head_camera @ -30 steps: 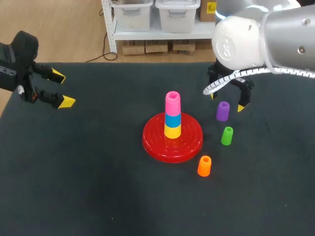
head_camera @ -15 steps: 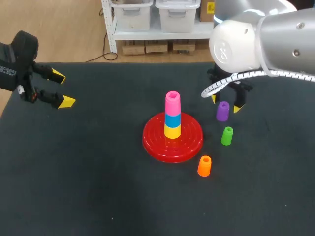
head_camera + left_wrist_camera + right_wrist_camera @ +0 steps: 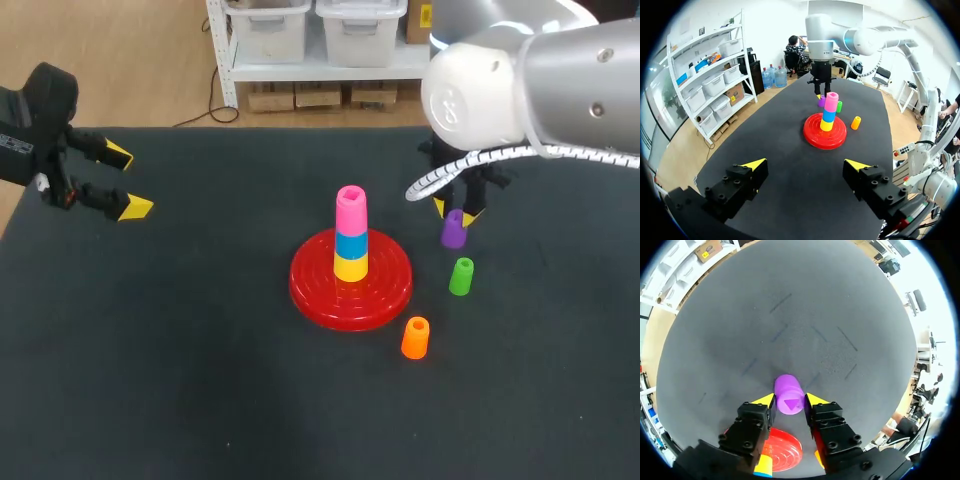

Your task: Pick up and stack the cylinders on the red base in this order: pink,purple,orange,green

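Down around the purple cylinder comes the right gripper over the last second, its fingers drawing in from a wide spread; the left arm has not stirred.

Counting across the black table: two grippers, one red base and six cylinders, one of each colour.

Far left, the left gripper hangs above the table's edge, jaws wide apart with nothing between them. In the middle sits the red base, with three cylinders stacked on its peg: yellow cylinder lowest, blue cylinder next, pink cylinder on top. Their long axis runs straight up. Three more stand loose and upright to the right of the base: the orange cylinder nearest the front edge, the green cylinder behind it, the purple cylinder farthest back.

The right wrist view shows both yellow tips pressed to opposite sides of the purple cylinder, its top end facing the camera, the right gripper narrowly closed on it.

From the head camera those fingers show below the arm's bulky joint. In the left wrist view the purple cylinder is half hidden behind the stack.
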Controlling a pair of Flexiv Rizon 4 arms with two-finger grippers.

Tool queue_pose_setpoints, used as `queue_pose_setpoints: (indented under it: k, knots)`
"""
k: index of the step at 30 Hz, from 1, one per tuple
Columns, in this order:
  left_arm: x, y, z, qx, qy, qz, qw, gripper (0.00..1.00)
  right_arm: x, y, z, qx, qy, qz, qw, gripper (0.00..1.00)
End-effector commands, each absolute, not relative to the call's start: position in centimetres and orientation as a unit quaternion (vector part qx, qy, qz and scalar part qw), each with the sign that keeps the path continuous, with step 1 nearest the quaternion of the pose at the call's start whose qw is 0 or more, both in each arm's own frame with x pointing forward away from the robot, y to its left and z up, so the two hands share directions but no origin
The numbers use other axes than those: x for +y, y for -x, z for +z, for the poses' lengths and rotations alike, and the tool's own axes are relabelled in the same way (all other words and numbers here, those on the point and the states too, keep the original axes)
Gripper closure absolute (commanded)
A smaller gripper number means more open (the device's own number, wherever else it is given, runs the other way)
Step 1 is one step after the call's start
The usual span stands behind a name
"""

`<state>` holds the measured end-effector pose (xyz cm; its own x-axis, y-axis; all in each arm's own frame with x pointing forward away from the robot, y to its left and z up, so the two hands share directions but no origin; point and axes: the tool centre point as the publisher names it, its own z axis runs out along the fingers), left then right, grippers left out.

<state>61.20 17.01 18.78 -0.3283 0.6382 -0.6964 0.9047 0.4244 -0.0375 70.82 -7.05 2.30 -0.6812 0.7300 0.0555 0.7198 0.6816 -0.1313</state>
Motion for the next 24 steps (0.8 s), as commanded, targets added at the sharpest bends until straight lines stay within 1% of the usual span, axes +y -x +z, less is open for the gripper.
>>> queue_pose_setpoints:
  k: [1,4,8,13,16,24]
  knots:
    - [17.0,-61.3,18.7,0.785,-0.491,-0.217,0.308,0.0,-7.1,-70.8,3.1,-0.917,0.394,0.047,0.045,1.0]
    - [17.0,-61.3,18.7,0.785,-0.491,-0.217,0.308,0.0,-6.8,-70.7,5.3,-0.92,0.388,0.038,0.037,1.0]
    - [17.0,-61.3,18.7,0.785,-0.491,-0.217,0.308,0.0,-5.8,-69.8,9.9,-0.934,0.356,0.017,0.027,1.0]
    - [17.0,-61.3,18.7,0.785,-0.491,-0.217,0.308,0.0,-3.7,-68.1,16.5,-0.951,0.303,-0.061,0.02,1.0]
    - [17.0,-61.3,18.7,0.785,-0.491,-0.217,0.308,0.0,-2.4,-66.9,19.5,-0.957,0.269,-0.107,0.031,1.0]
    - [17.0,-61.3,18.7,0.785,-0.491,-0.217,0.308,0.0,0.7,-64.3,23.1,-0.97,0.206,-0.126,0.019,1.0]
